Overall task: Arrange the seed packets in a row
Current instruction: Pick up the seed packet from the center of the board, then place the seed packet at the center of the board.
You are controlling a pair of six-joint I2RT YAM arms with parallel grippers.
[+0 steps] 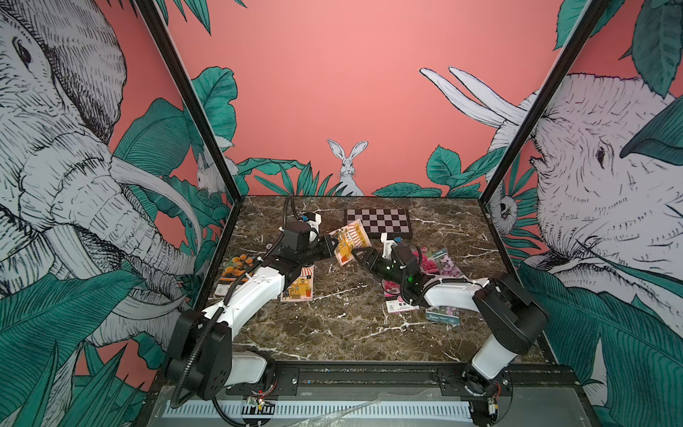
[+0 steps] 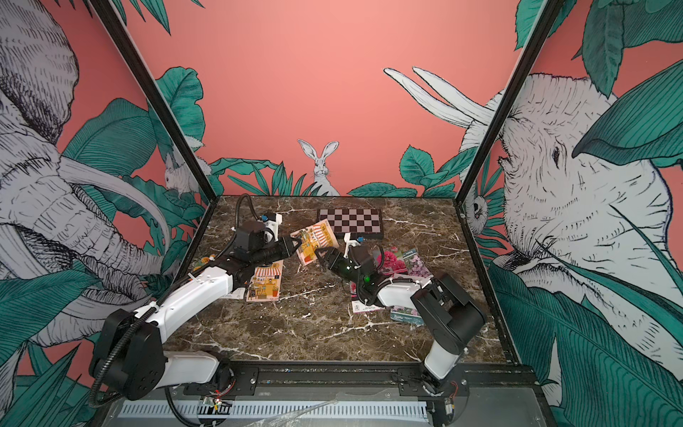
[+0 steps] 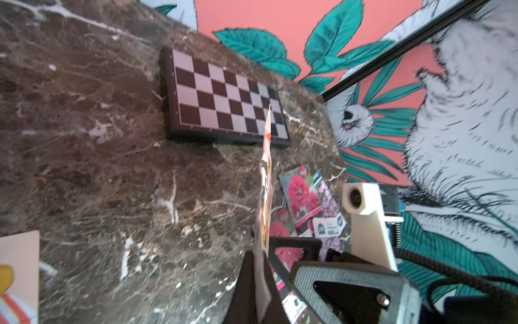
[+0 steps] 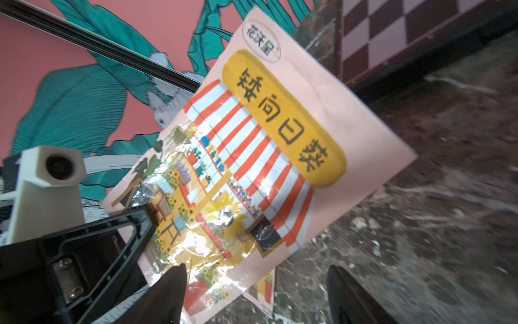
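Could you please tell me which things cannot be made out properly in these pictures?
1. Marigold packets: the left arm covers most of them in both top views, so their number is unclear.
2. Lilac packet nearest the front: mostly under the right arm in both top views.
3. Striped packet in the left gripper: edge-on in the left wrist view, face unseen there.

Front-centre of surface (image 1: pixel 332 325) lay bare, open to either arm; middle gap between arms blocked by striped shop packet (image 1: pixel 351 244), held tilted off surface in pinched left fingers (image 1: pixel 332 247); right fingers (image 1: pixel 364 253) stood spread just beside its lower edge; chequered board (image 1: pixel 377 222) closed off far side behind it; flat shop packet (image 1: pixel 300 286) and marigold packets (image 1: pixel 236 268) lay under left arm; magenta packet (image 1: pixel 428 263), lilac packet (image 1: pixel 446 265) crowded right side beside right arm.
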